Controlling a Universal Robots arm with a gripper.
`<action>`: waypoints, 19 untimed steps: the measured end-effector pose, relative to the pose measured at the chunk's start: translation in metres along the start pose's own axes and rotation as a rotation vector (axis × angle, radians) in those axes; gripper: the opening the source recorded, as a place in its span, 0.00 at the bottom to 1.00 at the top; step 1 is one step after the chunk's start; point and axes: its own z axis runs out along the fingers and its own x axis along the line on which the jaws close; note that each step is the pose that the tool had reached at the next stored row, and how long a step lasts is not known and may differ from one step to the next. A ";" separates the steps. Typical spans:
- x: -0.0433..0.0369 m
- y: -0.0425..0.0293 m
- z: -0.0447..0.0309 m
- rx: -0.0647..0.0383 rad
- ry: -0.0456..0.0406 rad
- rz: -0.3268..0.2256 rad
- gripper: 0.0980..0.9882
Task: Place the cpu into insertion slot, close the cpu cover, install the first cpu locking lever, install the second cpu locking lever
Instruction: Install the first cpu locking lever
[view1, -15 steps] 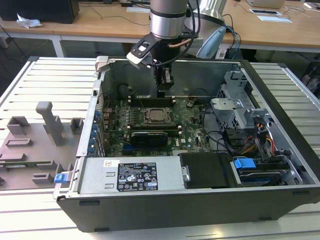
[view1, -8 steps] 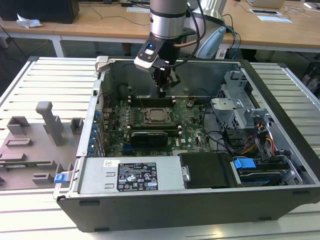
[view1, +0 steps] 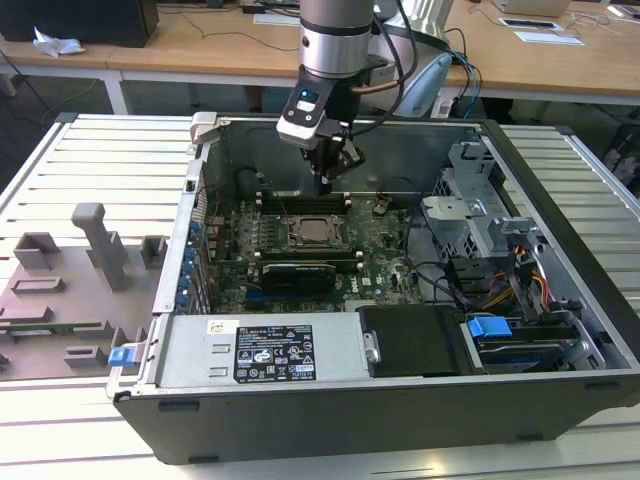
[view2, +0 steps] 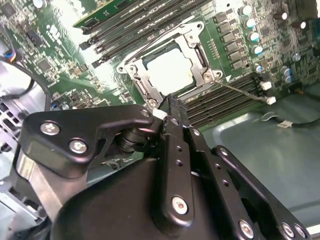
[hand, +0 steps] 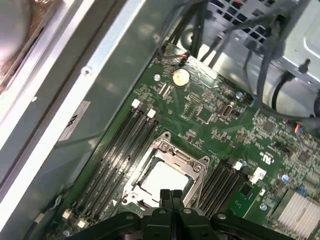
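The arm (view1: 330, 50) reaches down into an open computer case (view1: 350, 420) that lies on a slatted metal worktop (view1: 100, 160). Its jaws are pressed together with nothing between them. In the first wrist view the two black fingertips (hand: 164, 197) meet flat against each other. The jaws hang a little above the green board (hand: 210, 125), apart from it, and in the exterior view they are over the far edge of the socket (view2: 134, 75). Just below and slightly ahead of the jaws, the chip (view2: 172, 70) sits in the socket with its pale metal top facing up. The silvery cover (view2: 195, 50) lies down flat around the chip and frames it on all sides. In the second wrist view, a thin metal lever (view2: 245, 91) runs out from one corner of the socket across the nearest row of memory slots (view2: 220, 100). Whether it is latched I cannot tell. More long black memory slots (hand: 117, 150) lie on the other side of the socket, so the jaws hang between the two banks. Further from the jaws, a round coin battery (hand: 180, 76) sits on the board near a bundle of dark cables. In the exterior view, a long black card (view1: 298, 272) lies on the nearer side of the socket from the jaws, and a labelled metal box (view1: 270, 350) sits against the front wall of the case. Well away from the jaws, on the exterior view's left, grey plastic holders (view1: 100, 245) stand on the worktop.
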 end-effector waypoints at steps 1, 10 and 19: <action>0.0000 0.0000 0.0000 0.000 -0.0001 -0.013 0.01; 0.0000 0.0000 0.0000 -0.005 -0.0010 -0.179 0.01; 0.0000 0.0000 0.0000 -0.009 -0.0019 -0.326 0.01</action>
